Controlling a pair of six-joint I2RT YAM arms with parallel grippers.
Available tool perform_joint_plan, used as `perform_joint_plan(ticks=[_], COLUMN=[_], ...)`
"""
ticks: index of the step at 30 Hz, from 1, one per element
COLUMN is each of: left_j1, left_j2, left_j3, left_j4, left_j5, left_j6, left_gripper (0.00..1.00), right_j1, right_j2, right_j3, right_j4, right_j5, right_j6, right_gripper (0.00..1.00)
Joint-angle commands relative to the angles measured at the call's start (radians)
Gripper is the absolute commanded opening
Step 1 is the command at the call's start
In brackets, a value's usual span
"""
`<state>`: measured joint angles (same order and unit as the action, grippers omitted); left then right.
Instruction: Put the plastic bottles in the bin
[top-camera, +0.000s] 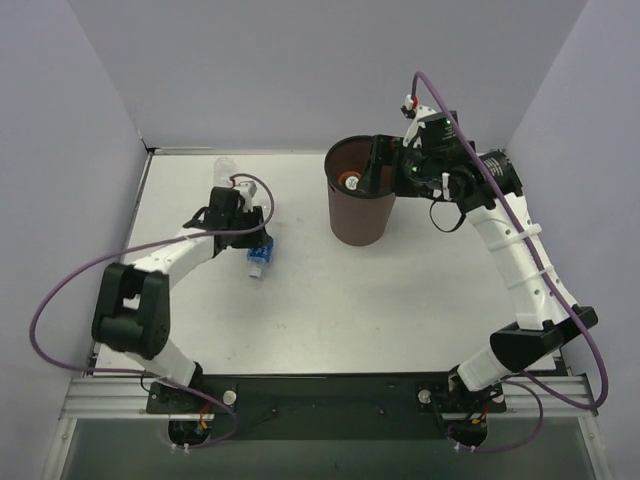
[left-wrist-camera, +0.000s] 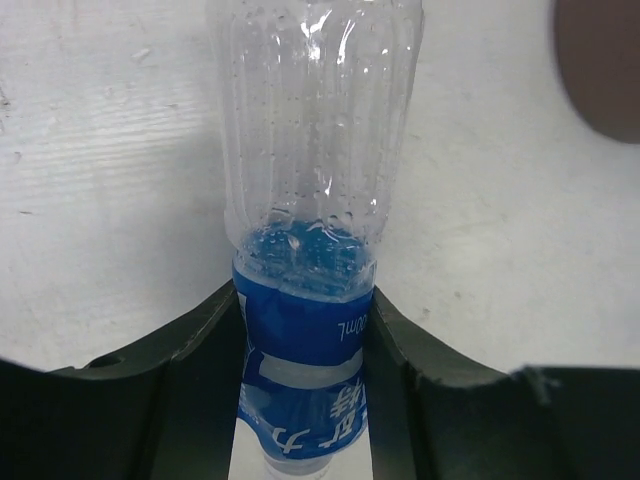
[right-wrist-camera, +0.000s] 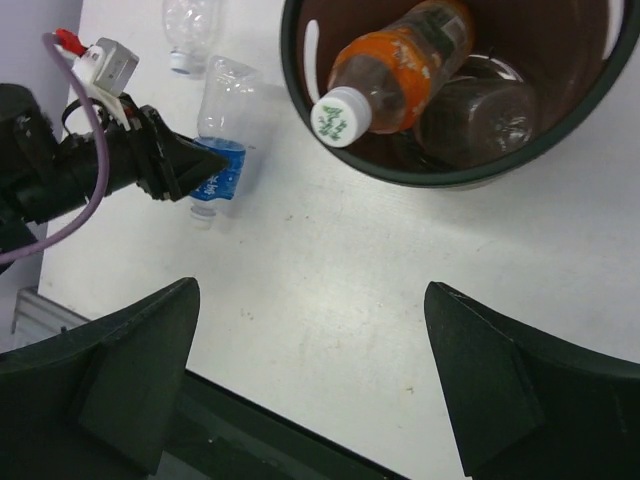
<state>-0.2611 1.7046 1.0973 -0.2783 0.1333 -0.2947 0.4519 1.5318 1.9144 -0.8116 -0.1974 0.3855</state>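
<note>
Pickup is underway at the left of the top view. The left gripper is clamped on the blue-label bottle, fingers pressed against both sides of the label near the neck. The bottle looks to be lifted a little off the table, well apart from the bin at upper centre.

Inside the bin sit the orange bottle and a second clear bottle beside it. The unlabelled bottle lies at the top left of the right wrist view, just beyond the held one. The right gripper hangs above the bin's rim, jaws wide apart, holding nothing.

Two look done, two to go. Next call for the left arm: carry rightward to the right gripper and hand the bottle over.
</note>
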Motion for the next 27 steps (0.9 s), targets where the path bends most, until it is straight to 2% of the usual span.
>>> perform_joint_plan(ticks=[1, 4, 8, 11, 20, 27], left_j1=[-0.053, -0.099, -0.174, -0.234, -0.308, -0.351], left_j2=[-0.344, -0.495, -0.536, -0.545, -0.514, -0.525], left_j3=[-0.16, -0.229, -0.231, -0.223, -0.125, -0.12], left_j4=[0.356, 0.49, 0.576, 0.631, 0.541, 0.551], left_j5=[0.163, 0.221, 0.299, 0.351, 0.374, 0.416], left_j6=[0.011, -0.026, -0.067, -0.044, 0.029, 0.103], left_gripper=[0.4, 0.4, 0.4, 0.41, 0.42, 0.42], right_j1=[0.056, 0.102, 0.137, 0.136, 0.143, 0.142], right_j2=[-0.006, 0.016, 0.04, 0.048, 0.031, 0.065], right_j3=[0.038, 0.054, 0.057, 0.064, 0.043, 0.061], right_j4=[0.025, 0.028, 0.054, 0.078, 0.155, 0.158], right_j5=[-0.054, -0.063, -0.079, -0.1, -0.14, -0.137], right_j6=[0.079, 0.107, 0.122, 0.138, 0.147, 0.147], right_gripper=[0.9, 0.9, 0.9, 0.91, 0.94, 0.81])
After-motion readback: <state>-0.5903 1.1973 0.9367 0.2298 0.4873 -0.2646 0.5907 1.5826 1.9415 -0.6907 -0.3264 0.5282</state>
